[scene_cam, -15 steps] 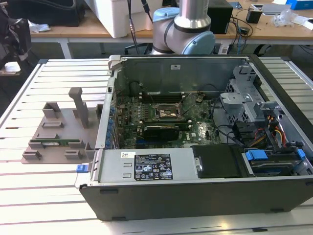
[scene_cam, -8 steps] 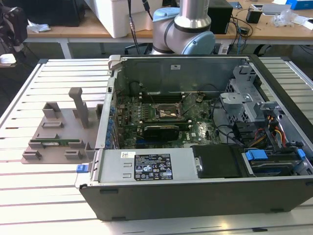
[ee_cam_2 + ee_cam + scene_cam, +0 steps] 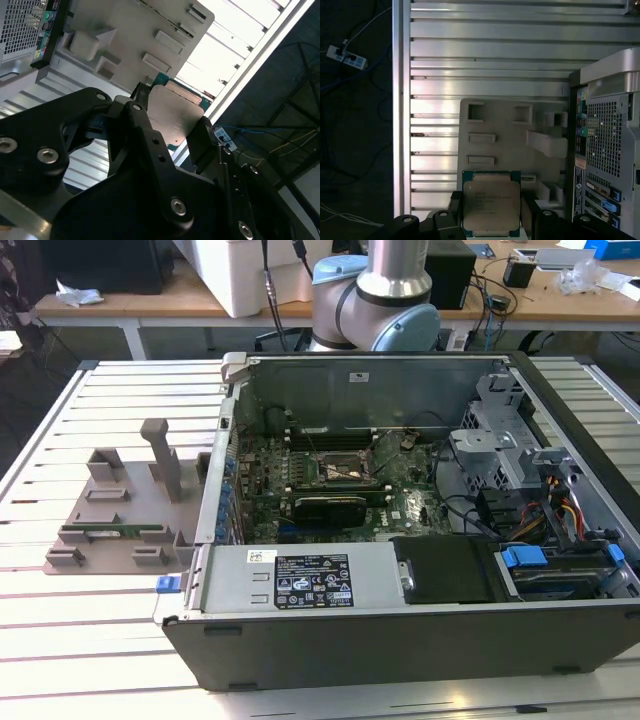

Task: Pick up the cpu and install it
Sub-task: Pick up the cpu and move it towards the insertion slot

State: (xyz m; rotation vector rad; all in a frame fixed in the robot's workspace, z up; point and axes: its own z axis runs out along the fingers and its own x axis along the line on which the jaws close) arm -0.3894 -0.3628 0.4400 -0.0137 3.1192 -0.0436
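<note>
- The fingers (image 3: 527, 212) pinch the cpu (image 3: 491, 202) on two opposite edges. In both wrist views one black finger sits at each side of the chip.
- The gripper (image 3: 491, 214) holds the chip with its grey metal top facing the first wrist view, and the thin green edge shows around it.
- In the second wrist view the cpu (image 3: 175, 117) stands out past the fingertips of the gripper (image 3: 175, 126), so I judge that only part of each edge is clamped.
- The chip hangs in the air over the grey holder tray (image 3: 505, 140) and looks clear of it. The tray lies on the slatted table (image 3: 485, 60), just beside the back panel of the computer case (image 3: 605, 140).
- In the exterior view the case (image 3: 400, 640) lies open, with the socket (image 3: 340, 472) in the middle of the motherboard and the tray (image 3: 120, 510) at the exterior view's left.
- I judge the step in hand to be the carrying of the chip. To do it well, the pinch should stay on the edges only, firm but not crushing.
- The chip should travel flat and slowly, because a small slip or turn between the fingers can spoil the alignment with the socket.
</note>
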